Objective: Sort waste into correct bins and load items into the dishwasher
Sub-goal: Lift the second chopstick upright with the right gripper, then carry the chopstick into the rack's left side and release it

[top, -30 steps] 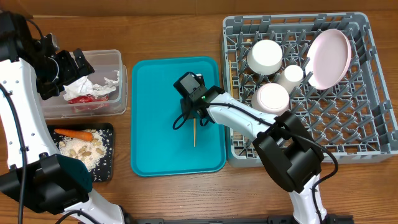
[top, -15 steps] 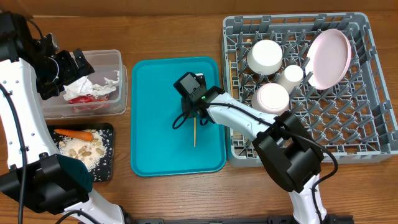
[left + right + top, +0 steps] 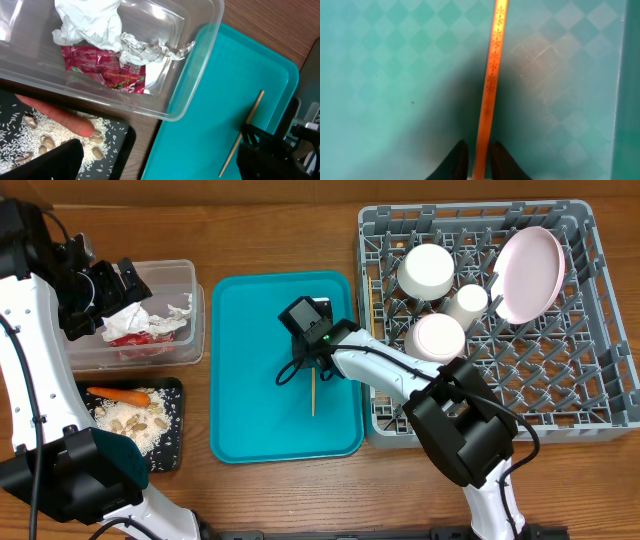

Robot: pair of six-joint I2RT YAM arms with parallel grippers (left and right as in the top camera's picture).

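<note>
Wooden stick (image 3: 490, 85) lies on teal tray (image 3: 385, 75), straddled by right claw (image 3: 480, 162).

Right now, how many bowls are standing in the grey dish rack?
2. The first bowl is near the upper left of the rack in the overhead view. The second bowl is just below it, beside the small cup. None appears hidden.

1. teal tray (image 3: 245, 380): a large flat rectangle at the middle of the table, long sides running 12 to 6 o'clock.
2. thin wooden stick (image 3: 312, 398): lies flat on the tray, toward 4 o'clock of its centre, pointing 12 to 6.
3. brown wooden table (image 3: 300, 500): lies under everything.
</note>
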